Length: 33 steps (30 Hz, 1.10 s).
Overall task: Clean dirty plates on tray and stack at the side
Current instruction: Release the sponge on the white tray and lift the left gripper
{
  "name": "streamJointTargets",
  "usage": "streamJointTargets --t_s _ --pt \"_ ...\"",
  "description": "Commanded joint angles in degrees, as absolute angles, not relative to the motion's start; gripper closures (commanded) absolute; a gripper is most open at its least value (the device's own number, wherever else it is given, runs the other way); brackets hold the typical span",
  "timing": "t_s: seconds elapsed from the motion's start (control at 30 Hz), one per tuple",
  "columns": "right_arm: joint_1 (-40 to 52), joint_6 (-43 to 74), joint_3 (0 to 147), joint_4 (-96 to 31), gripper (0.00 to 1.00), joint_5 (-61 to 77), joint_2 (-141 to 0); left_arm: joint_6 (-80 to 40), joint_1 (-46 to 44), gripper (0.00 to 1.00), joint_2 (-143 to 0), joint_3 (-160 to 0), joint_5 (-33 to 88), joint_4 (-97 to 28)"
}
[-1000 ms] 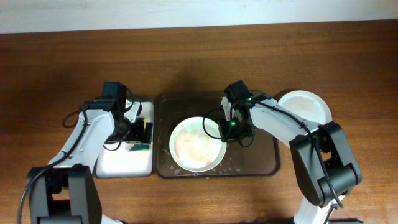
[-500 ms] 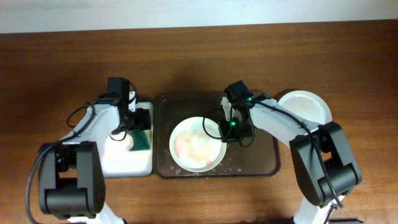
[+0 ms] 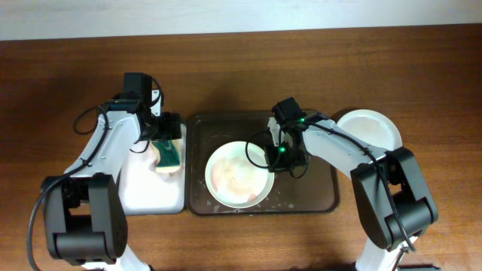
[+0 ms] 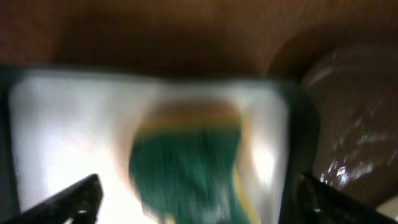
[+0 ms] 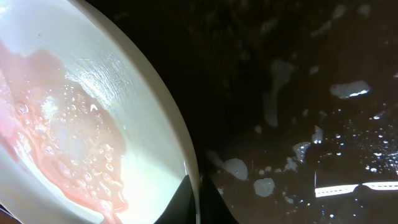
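Pinkish sauce pools in the plate [image 3: 239,173] on the brown tray [image 3: 310,190]; the right end effector [image 3: 273,159] clenches its wet right rim, which may slip free. Whether the left end effector [image 3: 165,139] grasps the sponge [image 3: 169,156], I cannot tell.

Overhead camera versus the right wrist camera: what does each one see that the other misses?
Only the overhead shows the left arm, a green sponge, a white-lined tray and a second plate lying apart at the right. Only the right wrist shows the tiny bubbles in the cream plate's pink film. Both show that cream plate on the dark tray, wet flecks on the tray, and the right pincer at the plate's rim.
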State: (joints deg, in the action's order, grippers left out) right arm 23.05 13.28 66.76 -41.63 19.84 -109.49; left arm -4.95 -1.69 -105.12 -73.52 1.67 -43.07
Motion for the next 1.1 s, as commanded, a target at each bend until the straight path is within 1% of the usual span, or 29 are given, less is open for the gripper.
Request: streamJointTargets --t_s 0.0,0.2,0.3,0.33,0.37,0.4,0.43,0.47,0.5,0.53,0.73,0.77,0.8,0.83,0.87,0.9,1.07 --pt "23.62 13.17 66.17 -41.65 0.96 19.70 -110.00 -3.84 -1.58 0.01 -105.45 -72.88 1.72 -46.83" --pt "23.62 13.17 66.17 -41.58 0.96 19.70 -110.00 -3.84 -1.58 0.00 -106.80 -70.15 1.72 -44.36" --pt "23.62 13.17 66.17 -41.58 0.96 19.70 -110.00 -3.84 -1.61 0.07 -109.23 -69.97 1.76 -43.90" --pt "23.62 13.17 66.17 -41.60 0.96 19.70 -110.00 -3.84 -1.61 0.15 -110.72 -69.97 1.96 -43.92" --pt "23.62 13.17 66.17 -41.58 0.96 19.70 -110.00 -3.84 -1.61 0.27 -111.50 -69.97 2.13 -43.94" --pt "23.62 13.17 66.17 -41.60 0.96 19.70 -110.00 -3.84 -1.58 0.48 -112.09 -69.97 2.15 -44.01" --pt "23.62 13.17 66.17 -41.60 0.96 19.70 -110.00 -3.84 -1.58 0.58 -112.18 -69.97 2.20 -44.12" --pt "23.62 13.17 66.17 -41.60 0.96 19.70 -110.00 -3.84 -1.58 0.76 -112.18 -70.00 2.17 -44.45" --pt "23.62 13.17 66.17 -41.60 0.96 19.70 -110.00 -3.81 -1.58 0.99 -112.16 -70.02 2.13 -45.10" --pt "23.62 13.17 66.17 -41.60 0.96 19.70 -110.00 -3.81 -1.58 1.00 -112.16 -70.13 2.13 -45.91" --pt "23.62 13.17 66.17 -41.63 0.96 19.70 -110.00 -2.94 -1.58 1.00 -110.39 -72.93 2.11 -52.51" --pt "23.62 13.17 66.17 -41.65 0.96 19.70 -110.00 -2.96 -1.58 0.48 -109.30 -72.93 2.13 -52.69" --pt "23.62 13.17 66.17 -41.65 0.96 19.70 -110.00 -2.96 -1.58 0.00 -108.53 -72.93 2.13 -52.90" --pt "23.62 13.17 66.17 -41.63 0.95 19.70 -110.00 -2.96 -1.58 0.01 -107.98 -72.93 2.15 -53.25" --pt "23.62 13.17 66.17 -41.60 0.79 19.68 -110.00 -2.98 -1.58 0.01 -107.22 -72.93 2.17 -53.93" --pt "23.62 13.17 66.17 -41.60 0.74 19.68 -110.00 -2.98 -1.58 0.01 -106.61 -72.93 2.17 -54.41" --pt "23.62 13.17 66.13 -41.58 0.68 19.20 -110.00 -3.86 -1.58 0.01 -99.11 -72.93 3.07 -55.07"
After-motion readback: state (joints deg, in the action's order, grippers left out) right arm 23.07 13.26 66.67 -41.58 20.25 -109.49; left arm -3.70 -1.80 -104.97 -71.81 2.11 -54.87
